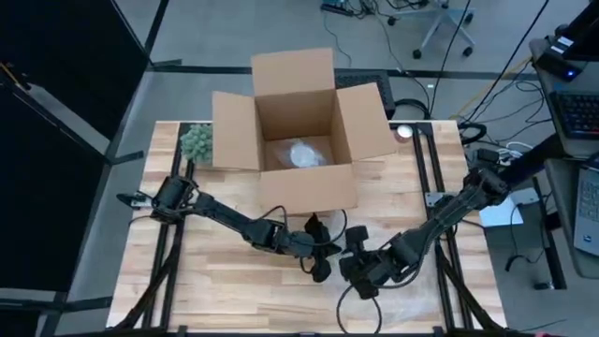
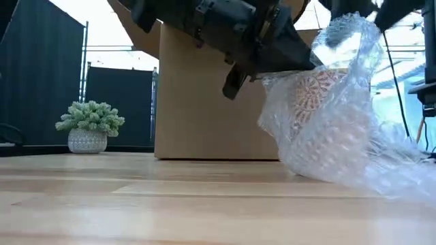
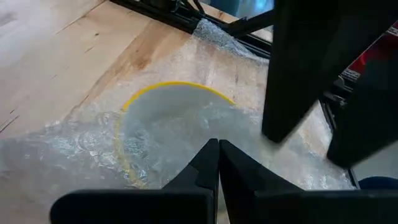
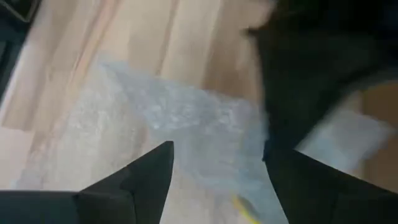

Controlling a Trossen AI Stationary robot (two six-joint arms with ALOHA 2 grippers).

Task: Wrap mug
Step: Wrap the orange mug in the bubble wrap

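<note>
Both arms meet near the worktop's front edge. Left gripper (image 3: 217,163), jaws pinched on bubble wrap (image 2: 354,146), sits beside the mug (image 2: 315,92); right gripper (image 4: 217,180), jaws wide, hovers over loose wrap.

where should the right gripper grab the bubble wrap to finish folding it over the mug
Probably the loose skirt of bubble wrap trailing on the table beside the mug, coming from above. It lies flat and free there, while the left gripper is already shut on the lifted edge. The right gripper is open.

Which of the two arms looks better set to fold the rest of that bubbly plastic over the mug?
Probably the right. Its hand is open and hangs over the loose bubble wrap. The left hand looks shut, seemingly pinching wrap over the mug, so it seems busy holding things in place.
</note>
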